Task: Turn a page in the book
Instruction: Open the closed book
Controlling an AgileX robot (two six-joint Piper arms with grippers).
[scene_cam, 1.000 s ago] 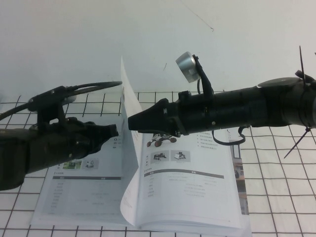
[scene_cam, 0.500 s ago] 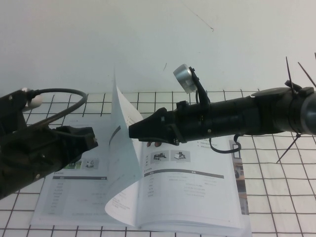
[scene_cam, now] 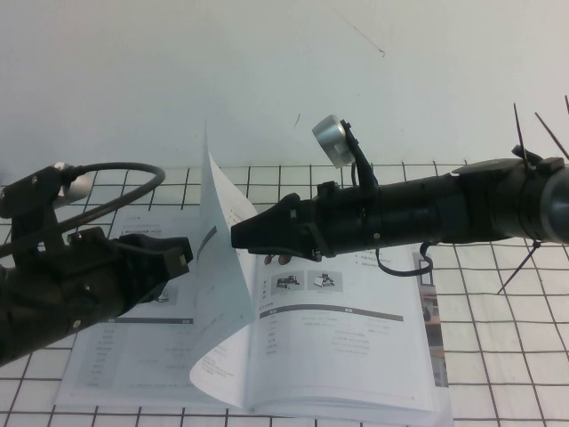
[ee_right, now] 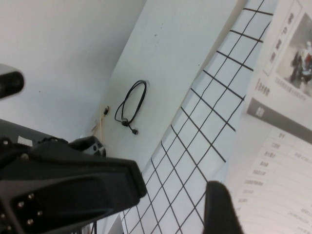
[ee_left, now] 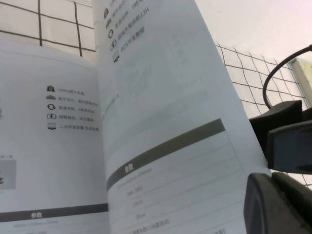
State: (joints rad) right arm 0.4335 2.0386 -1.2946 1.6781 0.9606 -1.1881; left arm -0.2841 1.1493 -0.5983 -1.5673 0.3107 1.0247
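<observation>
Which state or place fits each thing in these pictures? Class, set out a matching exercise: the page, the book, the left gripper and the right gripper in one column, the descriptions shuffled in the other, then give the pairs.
Things:
1. the page
2. the book
3. left gripper
4. right gripper

Descriptions:
A. lying open and flat on the gridded mat
B. standing up, curved, between the two grippers
C. on the page's right, open, fingertips by the raised sheet
D. over the left-hand pages, beside the raised sheet

Pairs: 1-B, 2-A, 3-D, 4-C
</observation>
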